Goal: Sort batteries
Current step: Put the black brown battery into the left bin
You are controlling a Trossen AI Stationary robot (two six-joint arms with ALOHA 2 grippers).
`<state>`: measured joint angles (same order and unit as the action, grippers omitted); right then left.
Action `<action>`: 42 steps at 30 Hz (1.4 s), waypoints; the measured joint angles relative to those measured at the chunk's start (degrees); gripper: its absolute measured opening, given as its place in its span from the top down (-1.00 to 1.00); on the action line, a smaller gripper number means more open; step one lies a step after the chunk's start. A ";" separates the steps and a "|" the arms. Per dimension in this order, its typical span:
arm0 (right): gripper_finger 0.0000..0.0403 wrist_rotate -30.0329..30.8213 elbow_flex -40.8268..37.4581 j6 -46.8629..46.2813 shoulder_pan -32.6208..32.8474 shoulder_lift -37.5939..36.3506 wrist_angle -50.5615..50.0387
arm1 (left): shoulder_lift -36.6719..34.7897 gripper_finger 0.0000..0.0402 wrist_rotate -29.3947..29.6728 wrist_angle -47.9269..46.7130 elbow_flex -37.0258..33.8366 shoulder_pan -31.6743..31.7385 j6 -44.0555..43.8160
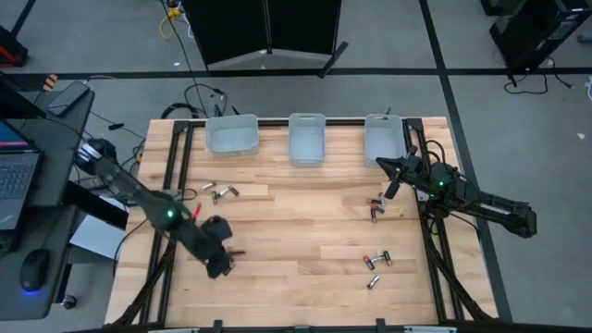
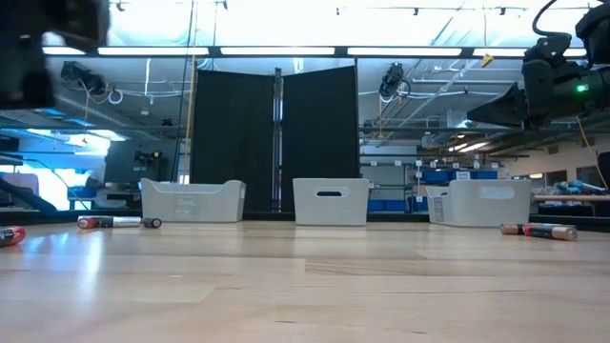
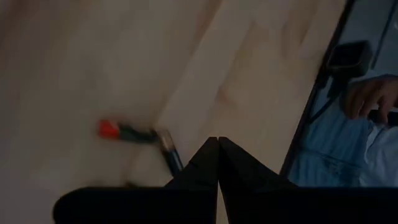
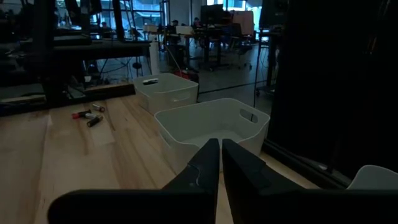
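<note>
Nearest, at lower left of the high view, the left gripper (image 1: 220,264) hangs pinched shut and empty; a battery (image 1: 235,252) lies just beside it, long axis left-right. Farther, the right gripper (image 1: 387,167), closed and empty, hovers above another cluster (image 1: 377,205).

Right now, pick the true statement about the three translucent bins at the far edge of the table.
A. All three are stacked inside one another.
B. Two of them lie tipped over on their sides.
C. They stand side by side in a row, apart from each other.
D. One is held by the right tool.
C: the left bin, middle bin and right bin stand upright in a row with gaps between them.
</note>
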<state>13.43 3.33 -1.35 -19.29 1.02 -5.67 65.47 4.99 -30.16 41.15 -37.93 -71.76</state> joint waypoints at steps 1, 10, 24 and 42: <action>0.84 0.00 0.00 -0.01 0.00 -0.01 0.00 | 1.39 0.92 -0.02 0.74 0.00 -1.28 -2.18; 0.84 0.00 0.00 -0.02 0.00 0.00 0.00 | 12.13 0.74 -1.20 2.04 1.95 -7.17 -12.34; 0.84 -0.02 -0.01 -0.01 0.00 -0.01 -0.01 | 23.60 0.41 -0.74 -7.96 9.51 -7.09 -16.53; 0.84 -0.02 -0.01 0.00 0.00 -0.01 0.00 | 25.88 0.41 3.42 -6.97 9.18 -7.06 -17.03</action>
<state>13.41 3.33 -1.34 -19.29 1.01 -5.67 91.35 8.42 -37.13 50.33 -44.99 -88.79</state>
